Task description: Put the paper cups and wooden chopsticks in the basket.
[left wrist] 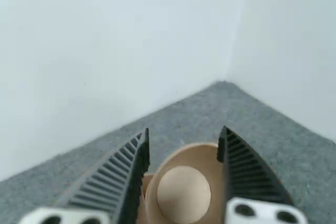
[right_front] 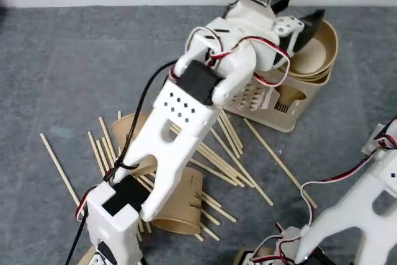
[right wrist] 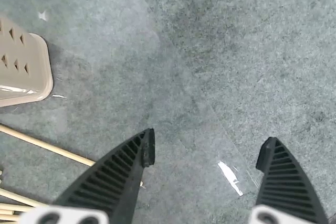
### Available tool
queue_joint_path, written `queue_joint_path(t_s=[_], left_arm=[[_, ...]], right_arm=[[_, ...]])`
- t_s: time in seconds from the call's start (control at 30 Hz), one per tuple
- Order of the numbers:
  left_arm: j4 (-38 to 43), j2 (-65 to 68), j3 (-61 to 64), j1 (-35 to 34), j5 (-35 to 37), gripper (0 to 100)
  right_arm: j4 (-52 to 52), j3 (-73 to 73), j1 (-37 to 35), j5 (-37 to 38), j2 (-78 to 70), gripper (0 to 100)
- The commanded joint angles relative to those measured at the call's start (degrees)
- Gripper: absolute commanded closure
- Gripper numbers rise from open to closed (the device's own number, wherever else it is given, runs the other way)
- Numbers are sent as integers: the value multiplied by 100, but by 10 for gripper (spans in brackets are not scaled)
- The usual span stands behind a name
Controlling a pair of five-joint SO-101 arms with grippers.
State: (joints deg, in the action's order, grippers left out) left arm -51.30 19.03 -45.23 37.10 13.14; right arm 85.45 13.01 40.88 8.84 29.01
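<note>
My left gripper (right_front: 298, 13) hangs open over the tan basket (right_front: 291, 107) at the back right. A paper cup (right_front: 313, 54) stands in that basket; in the left wrist view the cup (left wrist: 184, 190) sits mouth up just below my left gripper (left wrist: 184, 140), between its spread jaws. Two more paper cups lie on their sides on the grey carpet, one (right_front: 133, 131) partly under the left arm and one (right_front: 183, 206) near the front. Wooden chopsticks (right_front: 229, 166) are scattered around them. My right gripper (right wrist: 210, 153) is open above bare carpet, near a basket corner (right wrist: 26, 72) and several chopsticks (right wrist: 47, 148).
The left arm stretches diagonally from the front left to the basket, covering part of the chopstick pile. The right arm (right_front: 366, 203) stands at the front right. A white wall runs along the back edge. A small white scrap (right wrist: 229, 178) lies on the carpet.
</note>
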Motion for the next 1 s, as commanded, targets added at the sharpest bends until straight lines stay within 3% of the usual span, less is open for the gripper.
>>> queue_joint_path(t_s=[0.0, 0.13, 0.3, 0.4, 0.5, 0.6, 0.83, 0.97], left_arm=[[-220, -123, -673, -97, 53, 790], [-800, -123, -1156, -132, 53, 790], [-2426, -123, -2334, -141, -114, 794], [-3446, -123, -3090, -141, -448, 824], [-4246, -123, -3829, -281, -774, 928], [-4853, -79, -4453, -633, -1020, 986], [-4941, -70, -4391, -2523, -774, 988], [-4941, -123, -4084, -3112, -738, 988]], right_arm=[[-171, -79, -66, 53, 189, 676], [-690, -79, -75, 26, 303, 678], [-1174, -79, -338, 9, 989, 697], [-1490, -79, -760, 9, 1385, 824], [-1965, -70, -1235, 44, 1622, 993], [-2273, -70, -1560, 9, 1640, 947], [-3486, -44, -2475, 0, 1622, 987], [-4084, -53, -3002, 0, 1288, 989]])
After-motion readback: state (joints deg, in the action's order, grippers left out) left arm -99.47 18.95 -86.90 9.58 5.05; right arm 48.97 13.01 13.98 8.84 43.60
